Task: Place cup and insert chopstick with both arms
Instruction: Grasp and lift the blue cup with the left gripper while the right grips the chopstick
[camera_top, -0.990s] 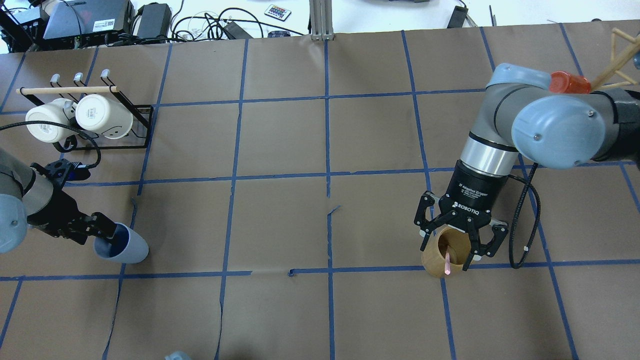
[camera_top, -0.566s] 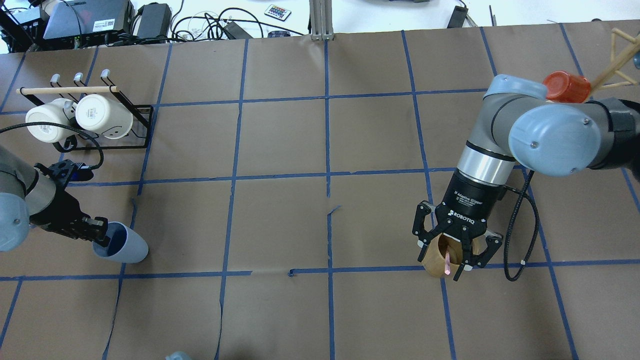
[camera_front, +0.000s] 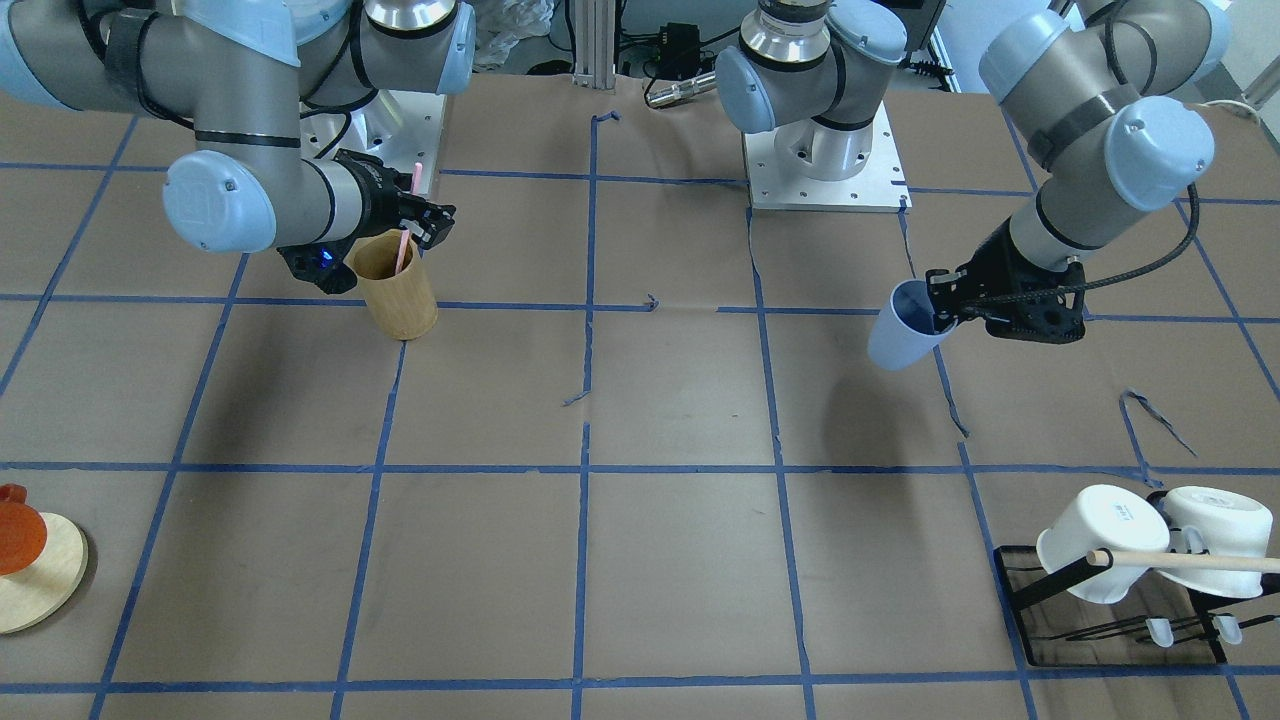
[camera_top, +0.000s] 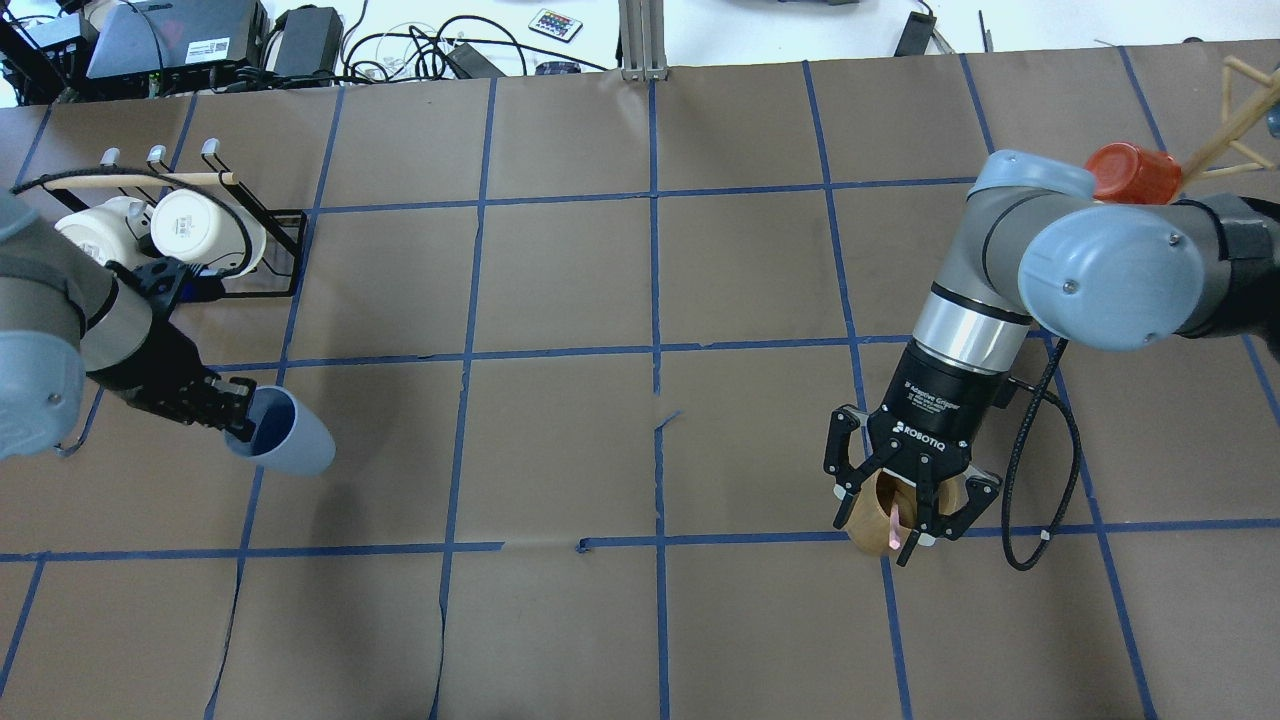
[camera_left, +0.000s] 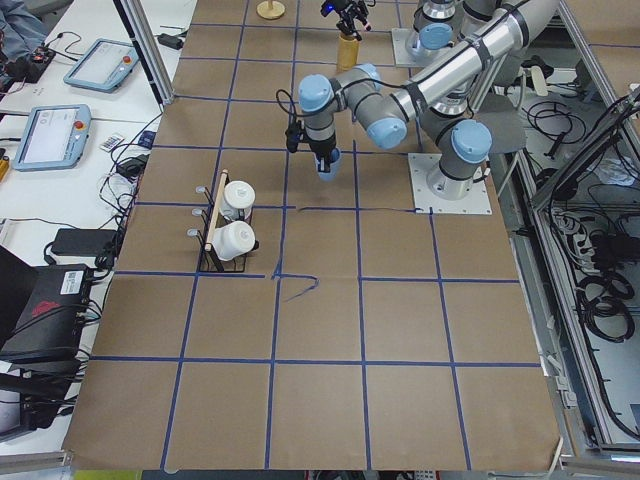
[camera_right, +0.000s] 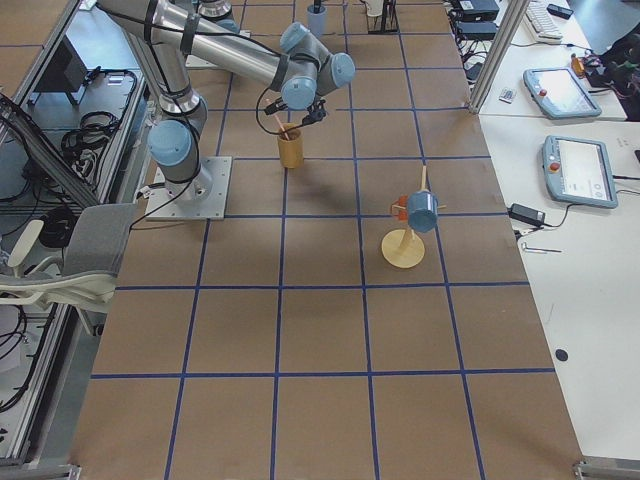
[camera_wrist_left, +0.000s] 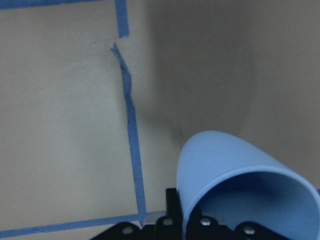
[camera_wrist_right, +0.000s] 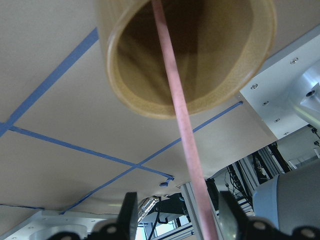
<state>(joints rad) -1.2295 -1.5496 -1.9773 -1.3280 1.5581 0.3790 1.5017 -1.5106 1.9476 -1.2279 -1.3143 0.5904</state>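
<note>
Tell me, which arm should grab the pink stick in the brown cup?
The right arm. The right gripper is open, with the pink chopstick between its fingers, standing in the wooden cup. The left gripper is far away and shut on the blue cup.

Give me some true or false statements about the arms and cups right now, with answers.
The left gripper holds the blue cup by its rim. True.
The blue cup stands upright on the table. False: it is tilted in the gripper.
A pink chopstick stands in the wooden cup. True.
Three white mugs sit on the rack. False: two sit there.
The right gripper grips a red cup. False: it is open over the wooden cup.
</note>
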